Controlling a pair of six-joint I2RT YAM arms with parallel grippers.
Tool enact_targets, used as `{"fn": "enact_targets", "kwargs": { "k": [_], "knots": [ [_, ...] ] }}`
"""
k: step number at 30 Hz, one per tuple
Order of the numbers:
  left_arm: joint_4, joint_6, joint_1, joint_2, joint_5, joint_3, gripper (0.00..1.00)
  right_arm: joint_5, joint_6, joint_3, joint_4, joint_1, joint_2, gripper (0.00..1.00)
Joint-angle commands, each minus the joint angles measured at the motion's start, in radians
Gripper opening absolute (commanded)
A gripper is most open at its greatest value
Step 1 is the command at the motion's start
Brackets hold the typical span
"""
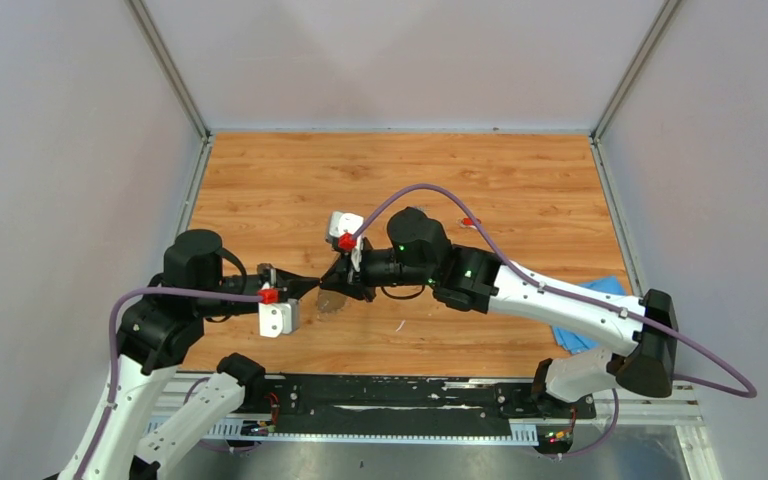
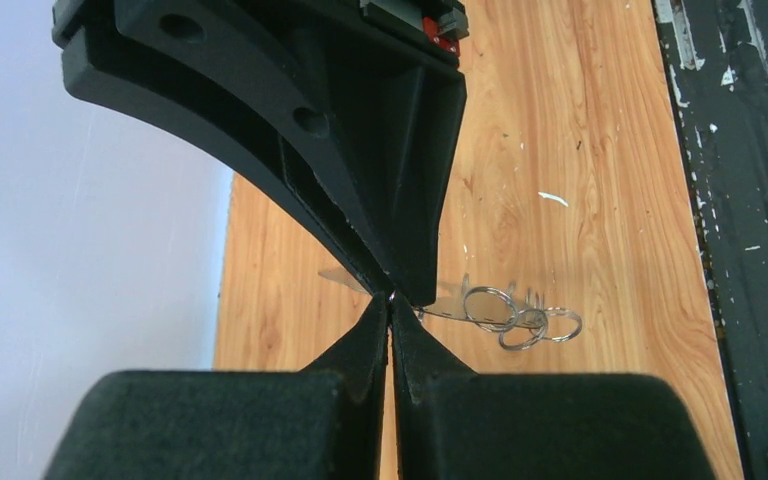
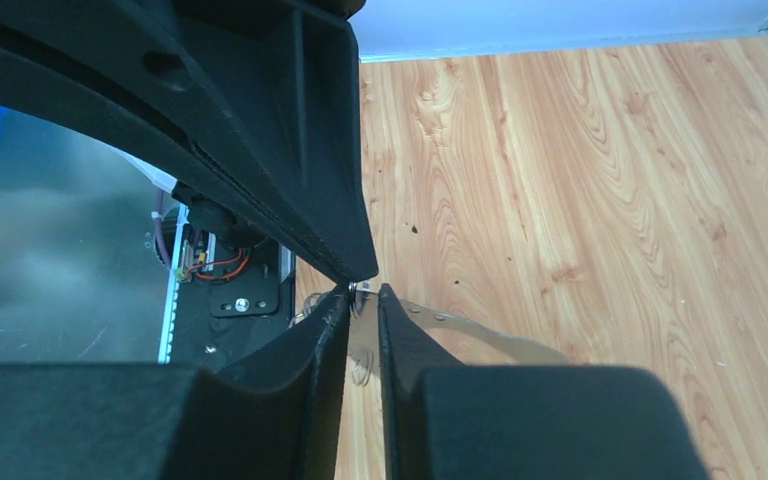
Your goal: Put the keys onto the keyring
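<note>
The keyring [image 1: 332,302] hangs above the table where both grippers meet. In the left wrist view it is a thin grey plate [image 2: 450,309] seen edge-on, with small wire rings [image 2: 490,305] hanging from it. My left gripper [image 1: 312,286] is shut, its tips [image 2: 391,305] pinching a glint of metal at the keyring's edge. My right gripper [image 1: 334,283] faces it tip to tip, its fingers [image 3: 363,300] closing on the keyring's edge [image 3: 500,340] with a narrow gap still left. The red-headed key [image 1: 470,221] lies on the table behind the right arm. The blue-headed key is hidden.
A blue cloth [image 1: 592,300] lies at the right edge under the right arm. A thin white sliver [image 1: 400,325] lies on the wood near the front. The black base rail [image 1: 390,395] runs along the near edge. Grey walls enclose three sides.
</note>
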Motion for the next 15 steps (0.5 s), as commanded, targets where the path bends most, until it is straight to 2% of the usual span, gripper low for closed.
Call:
{"fn": "enact_targets", "kwargs": {
  "k": [1,5,9,13,15],
  "knots": [
    [0.012,-0.007,-0.006,-0.01,0.027,0.031,0.0,0.031,-0.01,0.01,0.026,0.017,0.019,0.15],
    [0.012,-0.014,-0.006,-0.007,0.038,0.041,0.0,0.03,-0.015,0.019,0.026,0.017,0.027,0.01],
    [0.011,-0.027,-0.006,-0.009,0.078,0.044,0.0,0.0,-0.015,0.007,0.071,0.017,0.02,0.0],
    [0.011,-0.099,-0.006,-0.01,0.09,0.053,0.42,0.007,-0.02,-0.041,0.109,0.017,-0.028,0.0],
    [0.011,-0.152,-0.006,-0.004,0.079,0.058,0.49,0.007,-0.02,-0.07,0.123,0.018,-0.059,0.0]
  ]
}}
